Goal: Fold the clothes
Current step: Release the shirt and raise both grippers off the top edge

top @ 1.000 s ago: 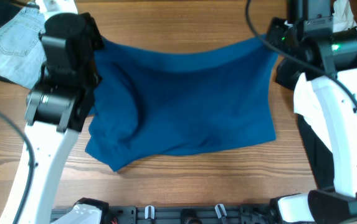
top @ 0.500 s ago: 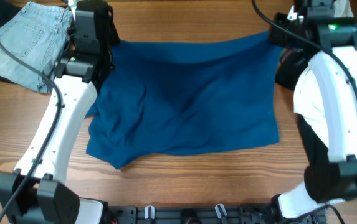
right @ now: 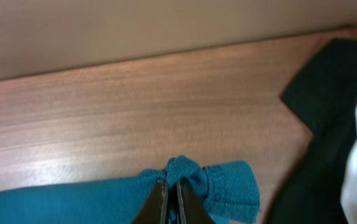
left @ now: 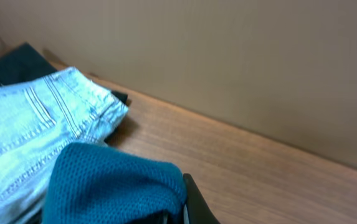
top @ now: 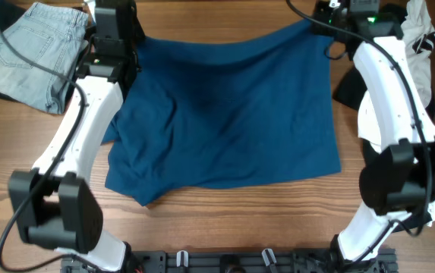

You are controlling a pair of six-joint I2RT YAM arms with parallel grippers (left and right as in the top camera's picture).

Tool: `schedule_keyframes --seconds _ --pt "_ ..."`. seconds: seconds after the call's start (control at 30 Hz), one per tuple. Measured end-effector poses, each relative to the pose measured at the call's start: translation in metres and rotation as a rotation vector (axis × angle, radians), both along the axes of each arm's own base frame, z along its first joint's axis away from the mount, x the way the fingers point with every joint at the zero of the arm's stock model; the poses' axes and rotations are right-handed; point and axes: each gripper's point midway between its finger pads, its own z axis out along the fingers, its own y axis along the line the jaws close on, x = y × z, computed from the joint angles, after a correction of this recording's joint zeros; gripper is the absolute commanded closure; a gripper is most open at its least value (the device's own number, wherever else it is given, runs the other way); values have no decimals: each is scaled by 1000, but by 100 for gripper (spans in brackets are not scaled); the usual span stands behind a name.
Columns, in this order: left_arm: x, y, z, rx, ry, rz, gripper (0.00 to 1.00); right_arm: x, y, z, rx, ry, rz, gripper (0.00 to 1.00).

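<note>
The clothes, a deep teal shirt, lie spread and wrinkled across the middle of the table. Its far edge is lifted and stretched between both grippers. My left gripper is shut on the far left corner. In the left wrist view the bunched teal fabric covers all but one black finger. My right gripper is shut on the far right corner, with a knot of teal cloth bulging past its fingertips. From overhead that gripper sits at the shirt's back right corner.
Pale-blue jeans lie at the back left on a dark cloth, close to my left arm. A white garment with black cloth lies at the right edge beside my right arm. A beige wall stands just past the table's far edge.
Both arms have stretched toward the far edge of the table, taking the shirt's far corners with them. The shirt's far edge has moved back and pulled straighter.
</note>
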Motion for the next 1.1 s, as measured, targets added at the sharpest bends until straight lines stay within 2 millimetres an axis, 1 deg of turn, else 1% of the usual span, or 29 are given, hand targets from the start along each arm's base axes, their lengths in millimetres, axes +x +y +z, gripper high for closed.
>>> schedule_keyframes --seconds 0.13,0.2,0.23,0.27,0.3,0.43,0.6,0.77,0.87,0.9,0.93,0.97,1.0,1.03,1.1 --pt "15 -2 -28 0 22 2 96 18 1 -10 -24 -34 26 96" --pt "22 -3 -39 -1 21 2 96 30 2 -11 -45 -73 47 96" --pt "27 -4 -47 -1 23 2 96 32 3 -11 -50 -81 52 96" --pt "30 -4 -50 -3 15 2 96 33 3 -11 -57 -82 57 96" --pt "37 -5 -50 -10 -17 2 96 39 3 -9 -64 -108 65 96" --pt "52 -8 -50 -21 -87 2 96 50 4 -4 -93 -161 89 96" --pt "62 -9 -42 -34 -159 3 96 59 5 -7 -121 -183 110 96" --pt "67 -1 -29 -42 -224 18 96 65 5 -28 -137 -162 124 95" --pt "69 11 -30 -41 -233 37 96 70 5 -42 -143 -151 130 96" --pt "70 15 -32 -40 -230 44 83 71 6 -44 -145 -153 132 96" --pt "70 19 -36 -38 -223 51 39 74 6 -46 -150 -160 135 93" --pt "71 22 -41 -36 -215 56 11 76 6 -47 -152 -167 136 91" --pt "72 24 -45 -34 -208 59 0 78 6 -47 -156 -174 139 85" --pt "72 26 -50 -35 -201 63 0 80 6 -48 -159 -180 141 63" --pt "74 29 -58 -32 -189 69 0 82 6 -50 -164 -184 145 8"
